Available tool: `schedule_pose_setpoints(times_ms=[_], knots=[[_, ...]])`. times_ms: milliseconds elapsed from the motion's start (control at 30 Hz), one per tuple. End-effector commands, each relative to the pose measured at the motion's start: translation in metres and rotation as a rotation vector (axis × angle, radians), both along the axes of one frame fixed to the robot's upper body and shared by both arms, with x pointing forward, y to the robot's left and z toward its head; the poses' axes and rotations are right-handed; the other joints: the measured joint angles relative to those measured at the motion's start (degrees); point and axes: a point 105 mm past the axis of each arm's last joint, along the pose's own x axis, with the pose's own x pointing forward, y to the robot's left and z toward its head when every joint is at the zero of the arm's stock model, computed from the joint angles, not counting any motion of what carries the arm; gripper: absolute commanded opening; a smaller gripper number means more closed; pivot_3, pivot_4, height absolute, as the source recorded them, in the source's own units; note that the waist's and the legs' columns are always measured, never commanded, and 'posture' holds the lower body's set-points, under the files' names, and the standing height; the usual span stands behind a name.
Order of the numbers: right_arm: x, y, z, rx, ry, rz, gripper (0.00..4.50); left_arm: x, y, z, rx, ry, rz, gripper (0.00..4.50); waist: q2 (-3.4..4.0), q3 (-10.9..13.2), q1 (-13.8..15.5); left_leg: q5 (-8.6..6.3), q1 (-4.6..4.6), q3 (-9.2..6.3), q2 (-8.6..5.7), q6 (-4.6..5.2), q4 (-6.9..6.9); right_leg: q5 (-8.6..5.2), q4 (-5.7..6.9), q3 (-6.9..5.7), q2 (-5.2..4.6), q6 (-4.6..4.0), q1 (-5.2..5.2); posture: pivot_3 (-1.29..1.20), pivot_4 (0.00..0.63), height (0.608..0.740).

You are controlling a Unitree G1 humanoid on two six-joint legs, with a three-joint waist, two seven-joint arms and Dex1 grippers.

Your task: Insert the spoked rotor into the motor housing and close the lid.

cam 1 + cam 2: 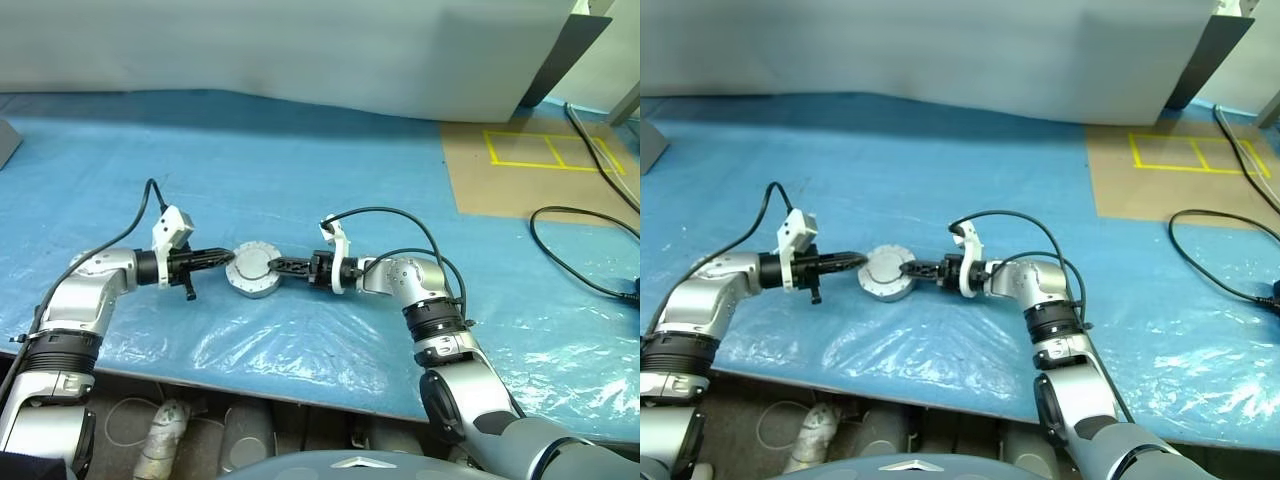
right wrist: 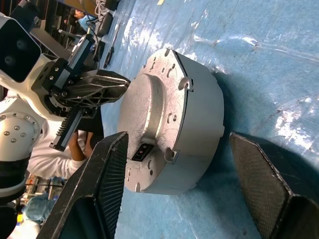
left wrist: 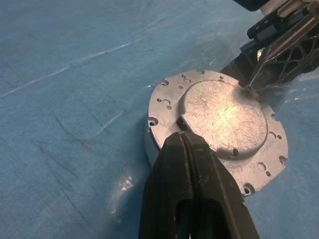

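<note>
Sitting on the blue-covered counter [image 1: 330, 170]: motor housing [image 2: 202, 134], lid [image 3: 219, 124] already seated on top, smooth silver face up, rim holes showing; spoked rotor presumably inside, cannot tell. Left tool [image 3: 185, 140], fingers pressed together, tip resting on the lid's near rim. Right tool [image 2: 179, 164], jaws wide, straddles the housing from the opposite side, gripping nothing. Housing lies directly between both tools; left nearer, touching. Judged: closure nearly complete.
</note>
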Motion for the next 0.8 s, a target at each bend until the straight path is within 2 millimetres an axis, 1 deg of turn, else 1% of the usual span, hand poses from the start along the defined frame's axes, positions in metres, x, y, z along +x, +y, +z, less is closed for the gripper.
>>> schedule_pose_setpoints(times_ms=[33, 100, 300, 400, 567, 667, 800], knots=[[0.001, -0.013, -0.022, -0.096, 0.037, -0.051, 3.41, -0.005, 0.003, -0.006, 0.075, -0.010, -0.033, 0.00, 0.00, 0.0, 0.0, 0.00, 0.00, 0.00, 0.00, 0.00, 0.00, 0.00, -0.01, 0.00, 0.00, 0.00, 0.00, 0.00, 0.150, 0.740], [0.001, -0.013, -0.022, -0.099, 0.036, -0.053, 3.41, -0.006, 0.002, -0.010, 0.088, -0.004, -0.044, 0.00, 0.00, 0.0, 0.1, 0.00, 0.01, 0.00, 0.00, 0.00, 0.00, 0.00, 0.00, 0.00, -0.01, 0.00, 0.02, 0.00, 0.150, 0.740], [0.001, -0.010, -0.017, -0.088, 0.019, -0.045, 3.41, -0.007, -0.009, -0.013, 0.082, -0.002, -0.073, 0.00, 0.00, 0.0, 0.0, 0.00, 0.09, 0.00, -0.01, 0.00, -0.03, 0.00, 0.01, 0.01, -0.02, 0.01, 0.08, 0.00, 0.150, 0.740], [0.001, -0.007, -0.013, -0.075, -0.004, -0.038, 3.41, -0.005, -0.009, -0.013, 0.081, -0.009, -0.062, 0.00, 0.01, 0.0, 0.2, 0.00, 0.10, 0.01, -0.02, 0.00, -0.06, 0.00, 0.00, 0.03, -0.02, 0.01, 0.08, 0.00, 0.150, 0.740], [-0.006, -0.001, -0.003, -0.003, -0.005, 0.000, 3.41, -0.003, -0.007, -0.012, 0.072, -0.018, -0.036, 0.00, 0.02, 0.0, 0.5, 0.00, 0.09, 0.02, -0.03, 0.00, -0.09, -0.01, -0.03, 0.02, -0.02, 0.01, 0.07, 0.00, 0.150, 0.740], [-0.009, 0.006, -0.001, 0.007, -0.009, 0.026, 3.41, -0.002, -0.007, -0.012, 0.068, -0.016, -0.031, 0.00, 0.02, 0.0, 0.5, 0.00, 0.08, 0.03, -0.03, 0.00, -0.12, -0.01, -0.07, 0.02, -0.02, 0.01, 0.06, 0.00, 0.150, 0.740], [-0.008, 0.011, 0.001, 0.025, 0.002, 0.036, 3.41, -0.003, -0.006, -0.013, 0.068, -0.015, -0.025, 0.00, 0.01, 0.0, 0.5, 0.00, 0.08, 0.03, -0.03, 0.00, -0.22, -0.02, -0.13, 0.03, -0.02, 0.02, 0.03, 0.00, 0.150, 0.740]])
